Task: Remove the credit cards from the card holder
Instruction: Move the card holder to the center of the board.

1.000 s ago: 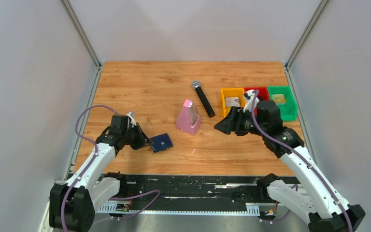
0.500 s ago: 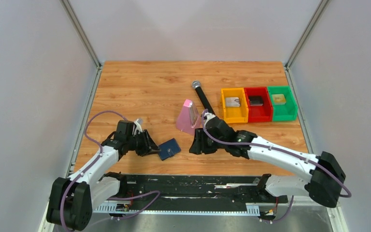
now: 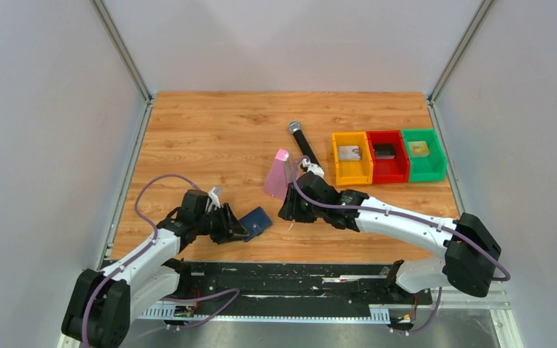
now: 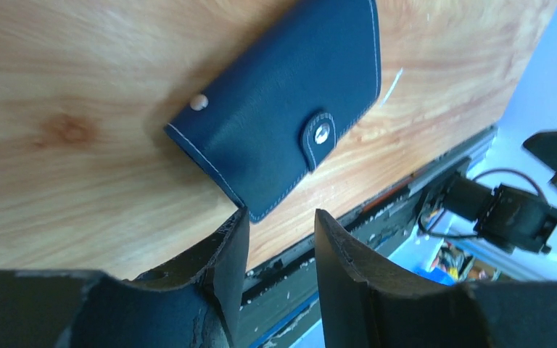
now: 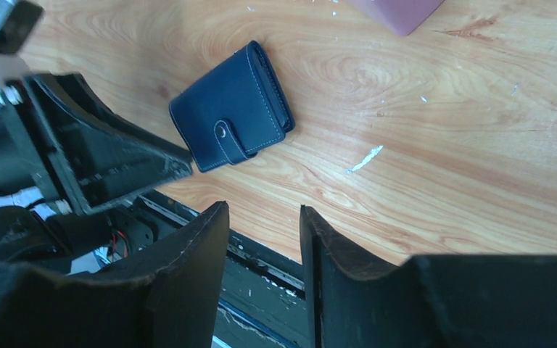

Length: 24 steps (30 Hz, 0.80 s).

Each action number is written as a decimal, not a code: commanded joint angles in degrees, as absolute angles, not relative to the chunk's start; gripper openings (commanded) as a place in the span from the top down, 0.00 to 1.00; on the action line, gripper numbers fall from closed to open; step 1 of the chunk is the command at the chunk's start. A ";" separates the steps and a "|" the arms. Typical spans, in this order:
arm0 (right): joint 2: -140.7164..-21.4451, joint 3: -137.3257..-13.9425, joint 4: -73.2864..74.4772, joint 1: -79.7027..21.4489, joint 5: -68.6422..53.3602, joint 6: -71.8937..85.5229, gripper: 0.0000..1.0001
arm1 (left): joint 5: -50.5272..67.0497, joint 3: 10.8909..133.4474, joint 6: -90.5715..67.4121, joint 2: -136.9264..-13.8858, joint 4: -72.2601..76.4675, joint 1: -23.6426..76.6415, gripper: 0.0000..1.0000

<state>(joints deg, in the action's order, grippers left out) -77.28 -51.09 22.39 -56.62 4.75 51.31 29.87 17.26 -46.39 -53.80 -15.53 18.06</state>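
Card holder (image 3: pixel 257 222) lies flat on the bench (image 3: pixel 210 130), around 7 o'clock from the bench centre and close to the near edge. It is navy, folded shut, with the snap tab buttoned over the edge. Both wrist views show pale stitching round the cover.

Left hand (image 3: pixel 238 230) sits at the holder's 8 o'clock, low over the wood. It is released: the fingers are parted and there is nothing between them. In the left wrist view the holder's nearest corner is right at the tip of one finger. Cannot tell if they touch.

Right hand (image 3: pixel 288 212) is at the holder's 2 o'clock, near but apart. It is also released, with a gap between the fingers and nothing in it. The right wrist view looks down past its fingers at the holder, with the left hand's dark finger just beside the holder's corner.

Pink metronome (image 3: pixel 279 174) stands at the holder's 1 o'clock, just behind the right hand. Black microphone (image 3: pixel 303 145) lies at the metronome's 1 o'clock, head pointing to 11.

Three bins stand in a row between 2 and 3 o'clock from the bench centre, sides touching: yellow bin (image 3: pixel 353 174), red bin (image 3: pixel 389 172) and green bin (image 3: pixel 424 172). Each holds a small flat item, too small to name.
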 commanded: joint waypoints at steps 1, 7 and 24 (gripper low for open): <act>-77.49 -54.89 21.00 -57.04 8.14 54.21 0.59 | 30.03 14.98 -54.15 -51.96 -8.08 22.89 0.54; -80.06 -57.19 21.88 -57.05 8.51 55.88 0.59 | 31.08 15.77 -56.62 -52.05 -0.95 25.65 0.54; -91.85 -61.68 19.30 -59.78 7.50 59.67 0.64 | 11.87 28.96 -42.62 -62.18 -15.65 24.22 0.57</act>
